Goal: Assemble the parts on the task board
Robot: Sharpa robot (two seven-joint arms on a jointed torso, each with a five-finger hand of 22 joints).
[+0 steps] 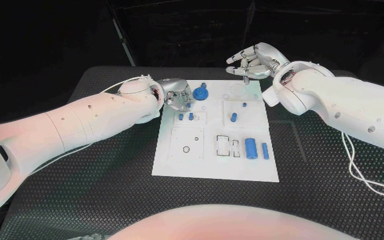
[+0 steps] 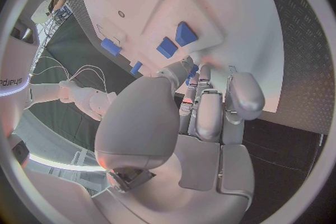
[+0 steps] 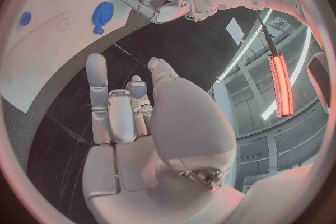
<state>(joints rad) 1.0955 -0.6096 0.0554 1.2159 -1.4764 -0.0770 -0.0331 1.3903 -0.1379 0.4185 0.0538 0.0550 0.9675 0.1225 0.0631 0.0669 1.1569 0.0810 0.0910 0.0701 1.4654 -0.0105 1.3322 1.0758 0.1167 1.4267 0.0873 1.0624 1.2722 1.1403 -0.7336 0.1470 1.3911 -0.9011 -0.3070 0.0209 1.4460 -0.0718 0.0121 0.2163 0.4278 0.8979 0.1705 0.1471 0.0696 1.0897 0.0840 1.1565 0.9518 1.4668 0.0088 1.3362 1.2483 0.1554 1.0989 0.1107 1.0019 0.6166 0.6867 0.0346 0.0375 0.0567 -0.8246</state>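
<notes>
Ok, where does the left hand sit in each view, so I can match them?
Head view: left hand at the task board's far left edge, beside the round blue part.
Left wrist view: in the middle, fingers toward the board.
Right wrist view: beyond the right hand, at the board's edge.
Shared landmark: the task board.

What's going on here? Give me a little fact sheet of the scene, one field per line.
Surface: black table
Task board: white plate, mid-table
Parts: small blue pieces on the board, including a round blue part at its far end and a blue cylinder on its right side
Left hand: at the board's far left edge, whether it holds anything is unclear
Right hand: raised beyond the board's far right corner, holding nothing
</notes>
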